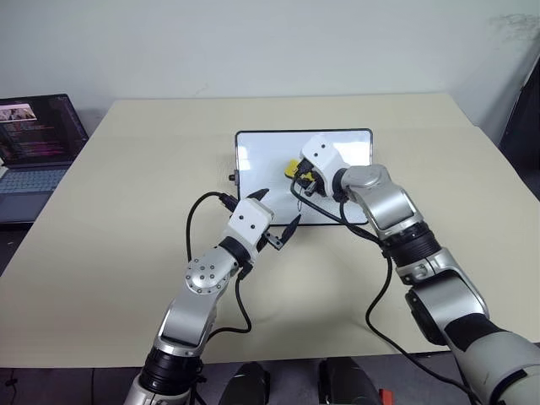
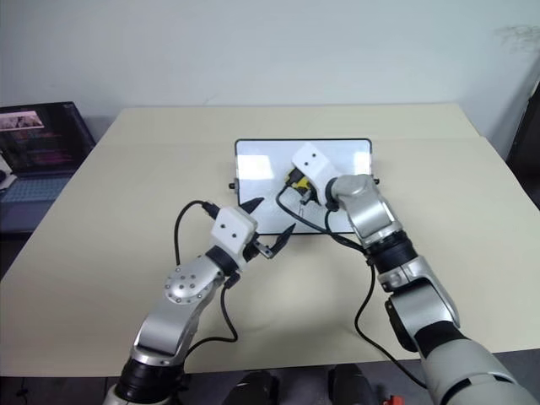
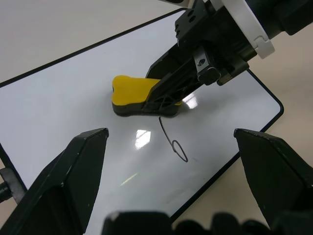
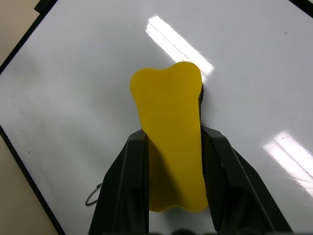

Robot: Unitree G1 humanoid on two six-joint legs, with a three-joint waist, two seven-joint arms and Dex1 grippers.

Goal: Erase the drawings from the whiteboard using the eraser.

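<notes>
Risk: your right gripper [image 4: 173, 215], clamped on the yellow felt-bottomed eraser [image 3: 139, 95] on the glossy black-framed whiteboard [image 3: 63, 103], may skim past the remaining black squiggle [image 3: 175, 144]; left gripper [image 3: 171, 147] hangs open.

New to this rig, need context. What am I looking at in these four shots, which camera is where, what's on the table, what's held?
A two-armed humanoid robot at a beige table. Two pictures come from its head cameras looking down; the other two come from cameras on each wrist. On the table lies a whiteboard, with a laptop at the far left. The right gripper is shut on a yellow eraser pressed onto the board. The left gripper hangs open at the board's near edge. One pen squiggle remains beside the eraser.
</notes>
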